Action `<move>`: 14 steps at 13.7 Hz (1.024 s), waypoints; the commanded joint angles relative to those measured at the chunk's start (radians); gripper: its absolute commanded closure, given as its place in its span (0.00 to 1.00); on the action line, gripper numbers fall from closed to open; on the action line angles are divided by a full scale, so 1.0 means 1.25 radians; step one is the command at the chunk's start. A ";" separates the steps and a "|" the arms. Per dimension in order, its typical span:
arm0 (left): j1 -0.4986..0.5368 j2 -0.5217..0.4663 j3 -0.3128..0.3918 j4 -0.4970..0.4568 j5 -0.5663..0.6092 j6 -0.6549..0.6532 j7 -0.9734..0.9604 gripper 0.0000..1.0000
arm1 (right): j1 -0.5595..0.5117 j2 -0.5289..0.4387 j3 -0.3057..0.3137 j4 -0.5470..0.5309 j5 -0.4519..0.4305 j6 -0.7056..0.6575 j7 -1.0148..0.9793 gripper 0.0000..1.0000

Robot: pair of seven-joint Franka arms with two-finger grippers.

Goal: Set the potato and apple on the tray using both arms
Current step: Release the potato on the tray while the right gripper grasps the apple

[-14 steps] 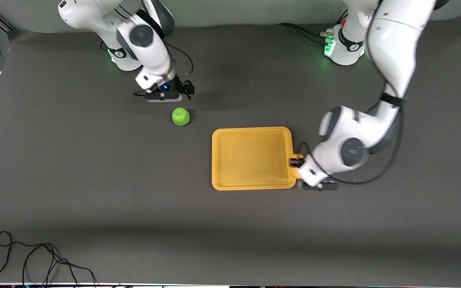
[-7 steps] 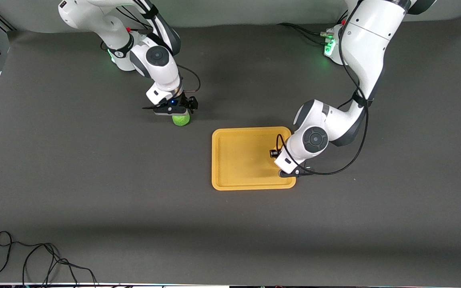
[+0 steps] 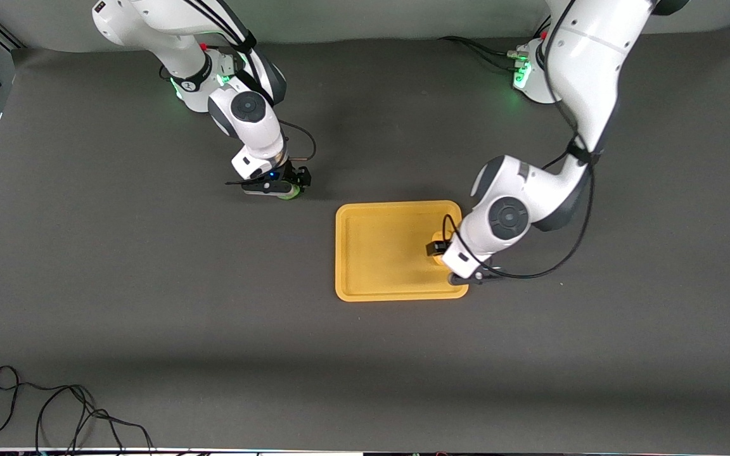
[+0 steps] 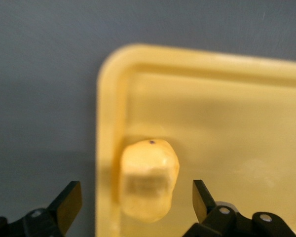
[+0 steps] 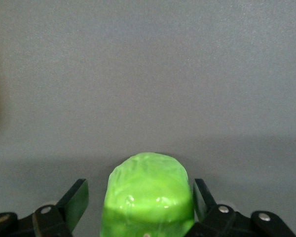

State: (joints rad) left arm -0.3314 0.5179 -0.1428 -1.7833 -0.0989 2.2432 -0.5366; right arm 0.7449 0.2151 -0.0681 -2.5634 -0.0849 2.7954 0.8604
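With your left gripper (image 4: 133,207) spread clear of the small yellow-tan oval potato (image 4: 149,177) lying in the flat orange-yellow plastic tray (image 3: 377,250), close your right gripper (image 5: 140,210), whose parted fingers (image 5: 74,202) flank the bright green round apple (image 5: 148,195) without pinching it yet.

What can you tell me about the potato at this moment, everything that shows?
The potato is a small pale yellow-tan oval lump with a matte skin and one tiny dark speck near its end. It lies on the floor of the tray, close to the rim at the left arm's end. The left gripper sits over it with its jaws open, one on either side with clear gaps, so nothing grips it. In the front view the left arm's wrist hides it almost entirely.
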 commanded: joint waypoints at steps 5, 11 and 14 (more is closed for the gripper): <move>0.222 -0.284 0.009 -0.024 0.101 -0.211 0.285 0.00 | 0.000 -0.099 -0.006 0.034 -0.019 -0.144 0.006 0.57; 0.345 -0.412 0.009 -0.063 0.113 -0.245 0.551 0.00 | 0.000 -0.210 -0.061 0.342 0.003 -0.612 -0.071 0.57; 0.347 -0.452 0.012 -0.091 0.122 -0.236 0.579 0.00 | 0.000 -0.178 -0.057 0.533 0.058 -0.763 -0.078 0.57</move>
State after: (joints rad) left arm 0.0951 0.0147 -0.1202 -1.8443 0.0351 1.9340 0.1608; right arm 0.7421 -0.0706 -0.1419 -2.0506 -0.0571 1.9341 0.7910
